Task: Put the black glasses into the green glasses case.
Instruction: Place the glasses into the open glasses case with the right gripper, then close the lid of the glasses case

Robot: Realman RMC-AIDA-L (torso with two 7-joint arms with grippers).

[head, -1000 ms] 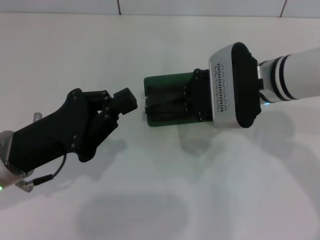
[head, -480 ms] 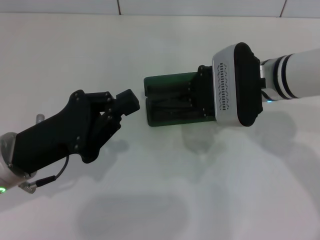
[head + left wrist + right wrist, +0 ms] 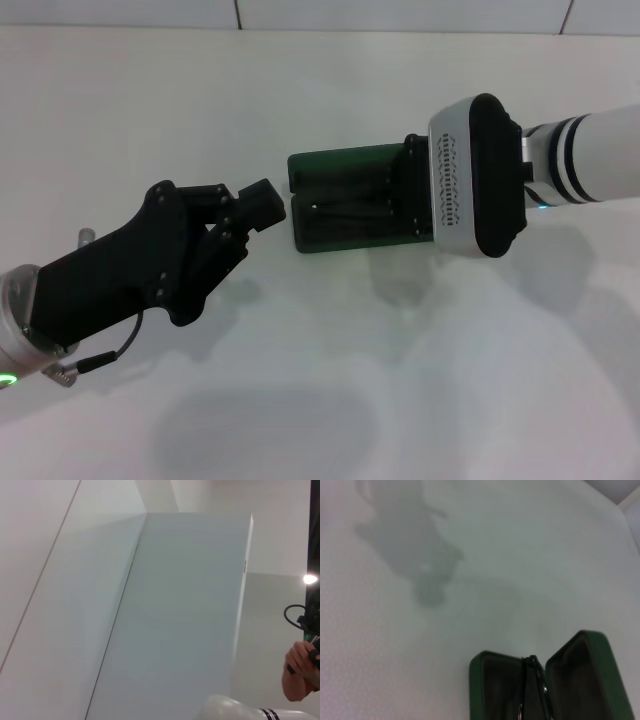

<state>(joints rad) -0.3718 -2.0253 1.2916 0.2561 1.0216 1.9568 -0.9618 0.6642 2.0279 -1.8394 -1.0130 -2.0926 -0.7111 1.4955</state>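
The green glasses case (image 3: 335, 165) lies open on the white table, both halves facing up. The black glasses (image 3: 340, 207) lie folded inside it; the right wrist view shows the glasses (image 3: 534, 680) along the hinge between the two halves of the case (image 3: 492, 677). My right gripper (image 3: 405, 200) hangs over the case's right end, partly hidden by its wrist housing. My left gripper (image 3: 265, 202) is shut and empty, just off the case's left end.
The white table (image 3: 320, 380) spreads all round the case. A tiled wall edge runs along the far side. The left wrist view shows a wall and a distant person's hand (image 3: 300, 672).
My right gripper has drawn back a little to the right over the case. My left gripper has moved slightly right, closer to the case's left end. The case's near half has not moved.
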